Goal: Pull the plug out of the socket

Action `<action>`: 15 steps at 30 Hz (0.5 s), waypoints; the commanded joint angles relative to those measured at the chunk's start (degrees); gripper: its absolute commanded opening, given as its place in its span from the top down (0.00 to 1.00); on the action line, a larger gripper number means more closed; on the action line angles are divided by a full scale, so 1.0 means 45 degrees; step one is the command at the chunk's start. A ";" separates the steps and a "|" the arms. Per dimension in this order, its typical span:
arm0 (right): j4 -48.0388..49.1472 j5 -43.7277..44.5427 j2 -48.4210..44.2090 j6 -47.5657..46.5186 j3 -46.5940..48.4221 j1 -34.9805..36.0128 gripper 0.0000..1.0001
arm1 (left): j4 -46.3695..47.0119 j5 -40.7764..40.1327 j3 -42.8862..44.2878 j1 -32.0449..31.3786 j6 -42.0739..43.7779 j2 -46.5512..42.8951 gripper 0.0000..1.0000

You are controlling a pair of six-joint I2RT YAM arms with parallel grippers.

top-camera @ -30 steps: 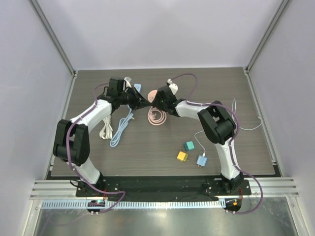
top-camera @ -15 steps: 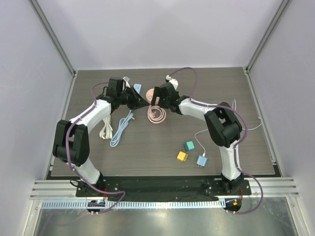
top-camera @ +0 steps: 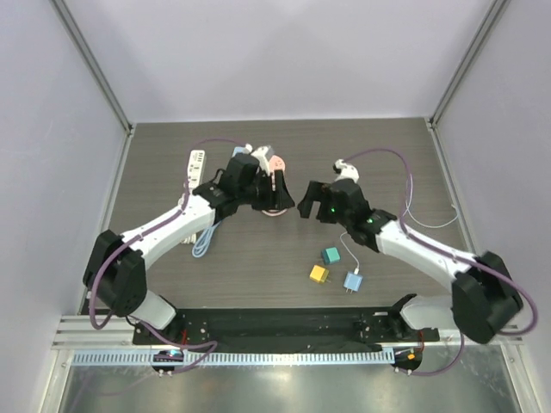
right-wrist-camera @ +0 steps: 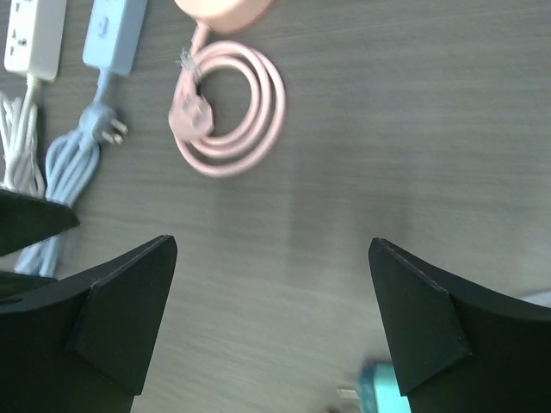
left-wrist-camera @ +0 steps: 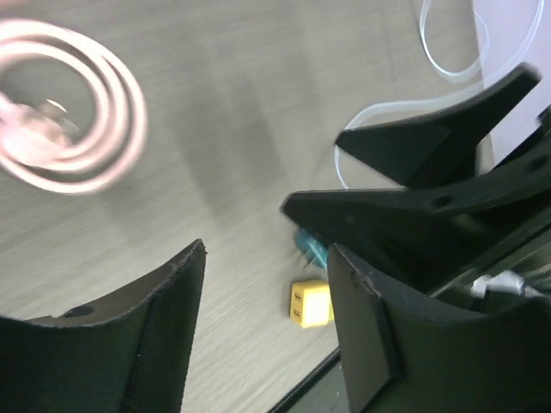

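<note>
A pink round socket lies at the back of the table, its pink cable coiled in front of it. The pink plug rests loose inside that coil, in no socket. My left gripper hovers open just in front of the coil, nothing between its fingers. My right gripper faces it from the right, open wide and empty, above bare table.
A white power strip and a blue one, its blue plug loose, lie at the back left. Teal, yellow and blue adapters sit at the front right, a thin white cable beyond them.
Both grippers have opened and drawn back from the pink socket towards the middle of the table. The right arm has swung to the right; the left arm has moved right and nearer.
</note>
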 commanded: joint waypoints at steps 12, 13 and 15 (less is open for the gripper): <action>0.0563 0.0989 -0.9013 0.2234 -0.6918 -0.0029 0.00 | 0.3498 0.0626 -0.9146 -0.0504 -0.2434 -0.6867 0.33; 0.0545 0.1067 -0.9191 0.2467 -0.7136 -0.0029 0.00 | 0.3653 0.0646 -0.9575 -0.0504 -0.2631 -0.7800 0.33; 0.0584 0.1068 -0.9446 0.2663 -0.7644 -0.0029 0.00 | 0.3829 0.0724 -1.0608 -0.0504 -0.3118 -0.8684 0.31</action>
